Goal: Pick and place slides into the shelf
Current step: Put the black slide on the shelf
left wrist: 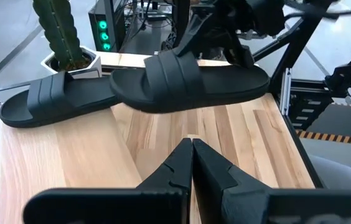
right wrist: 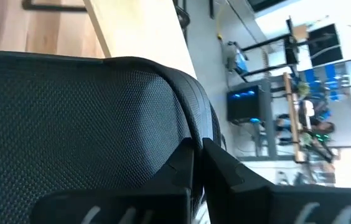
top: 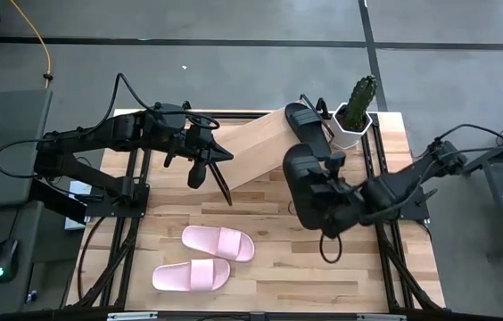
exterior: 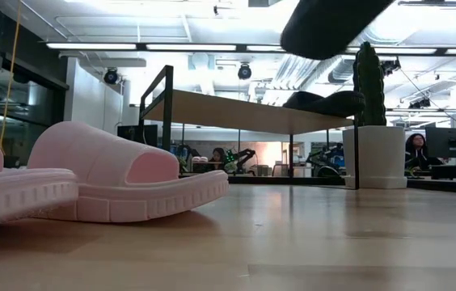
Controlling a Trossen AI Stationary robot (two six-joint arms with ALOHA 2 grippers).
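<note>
We count four slides: two pink ones (top: 218, 242) (top: 191, 275) side by side near the table's front edge, long axes crosswise, open wood around them; one black slide (top: 309, 122) on the shelf (top: 256, 147) beside the cactus pot (top: 350, 129); another black slide (top: 303, 183) clamped in the right gripper (top: 333, 214), held above the table. The left gripper (top: 211, 169), fingers together, hangs over the shelf's near end.

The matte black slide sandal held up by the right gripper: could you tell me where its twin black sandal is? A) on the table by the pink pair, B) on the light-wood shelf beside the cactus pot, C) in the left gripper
B: the other matte black slide sandal lies on the light-wood shelf next to the white cactus pot, while the right gripper holds its twin.
</note>
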